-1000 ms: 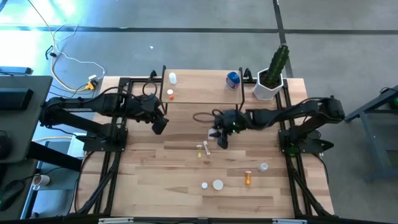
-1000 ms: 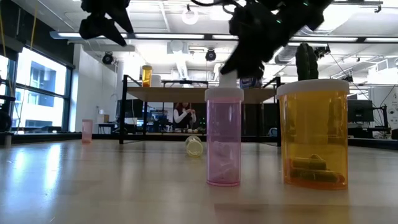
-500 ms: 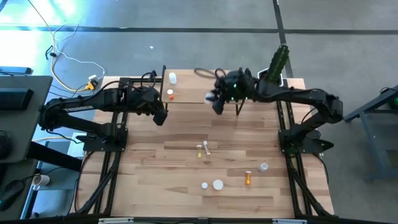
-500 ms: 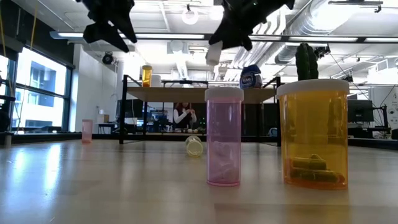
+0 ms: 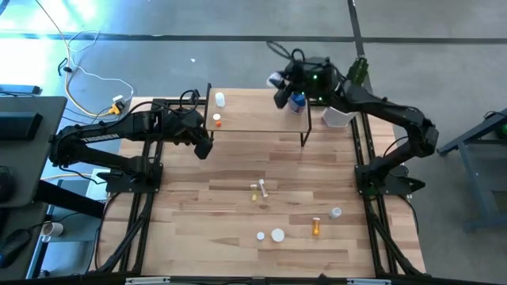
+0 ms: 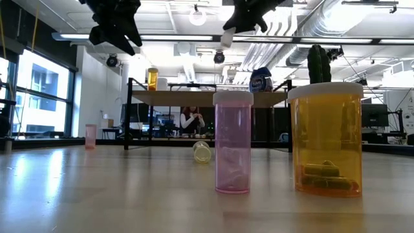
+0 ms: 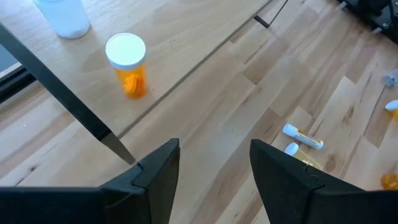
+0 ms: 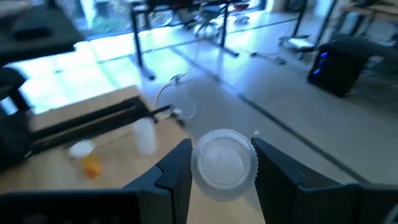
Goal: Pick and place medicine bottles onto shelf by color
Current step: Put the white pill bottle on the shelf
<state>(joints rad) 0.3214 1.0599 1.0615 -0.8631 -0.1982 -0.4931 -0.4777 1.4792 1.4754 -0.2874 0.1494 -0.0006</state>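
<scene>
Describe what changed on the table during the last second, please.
The right gripper, shut on a white-capped bottle, carried it from mid-table up and over the shelf toward its far edge. The left gripper shifted slightly toward the shelf, open. The other bottles stayed put.

Bright windows (image 6: 32, 97), ceiling ducts (image 6: 317, 26)

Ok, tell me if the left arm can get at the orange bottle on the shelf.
Probably yes. The left gripper hangs open just off the shelf's front edge, the orange bottle stands near that edge, and nothing lies between them.
</scene>
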